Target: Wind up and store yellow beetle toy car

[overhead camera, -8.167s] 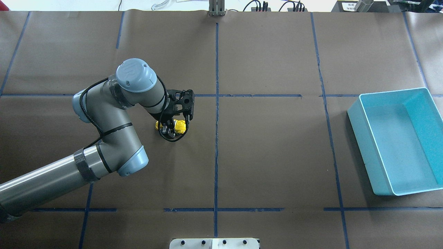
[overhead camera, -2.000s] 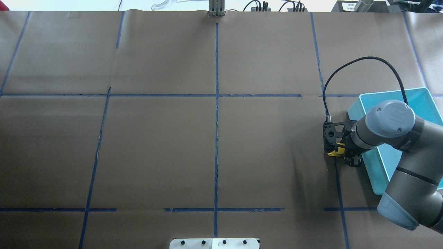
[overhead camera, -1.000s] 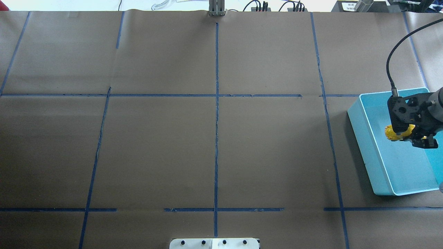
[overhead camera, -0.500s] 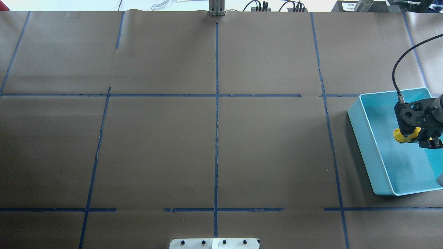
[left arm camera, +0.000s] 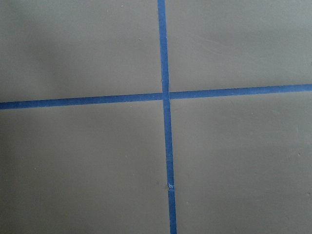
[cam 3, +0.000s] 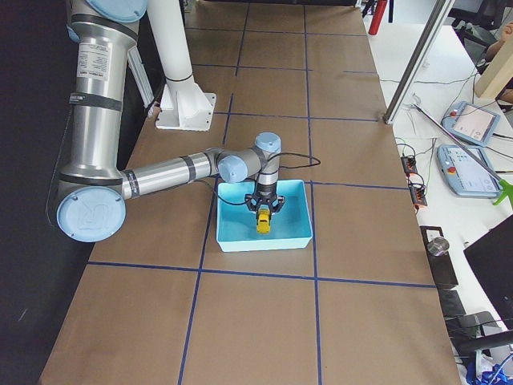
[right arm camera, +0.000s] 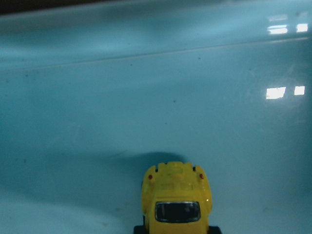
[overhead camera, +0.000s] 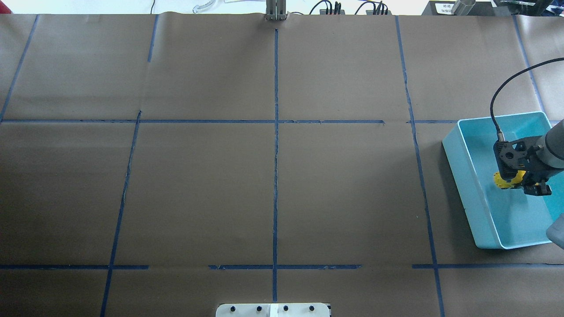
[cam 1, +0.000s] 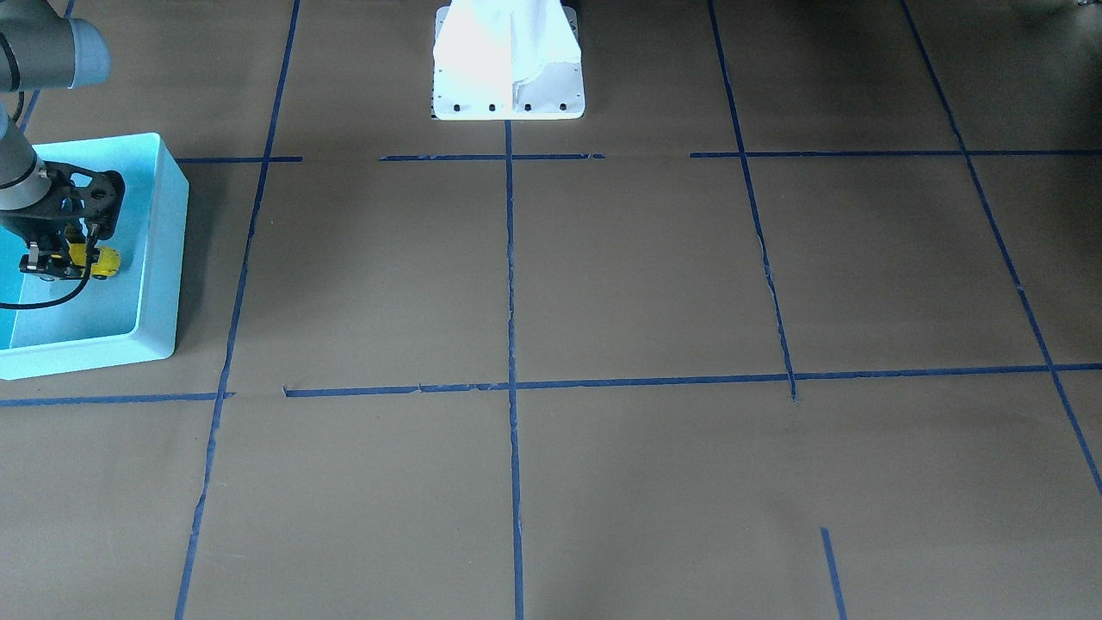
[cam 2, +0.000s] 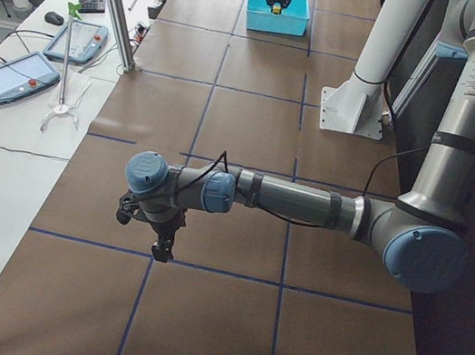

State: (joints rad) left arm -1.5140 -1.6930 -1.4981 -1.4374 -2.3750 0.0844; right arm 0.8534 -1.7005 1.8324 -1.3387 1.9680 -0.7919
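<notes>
Paper point(cam 1: 637, 267), brown with blue tape point(cam 1: 510, 258) lines, covers the desk point(cam 1: 861, 482). Front view: right tool point(cam 1: 65, 263) clamps the yellow beetle toy car point(cam 1: 103, 261) inside the teal bin point(cam 1: 159, 250). Left side view: left tool point(cam 2: 162, 252) hangs over paper, grip unreadable; tablets point(cam 2: 14, 76) lie beside the desk.

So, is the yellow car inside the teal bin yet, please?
Inside: the right gripper holds the yellow car low within the teal bin.

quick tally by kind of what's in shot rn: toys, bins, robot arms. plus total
yellow beetle toy car: 1
teal bin: 1
robot arms: 2 (left arm, right arm)
total: 4
</notes>
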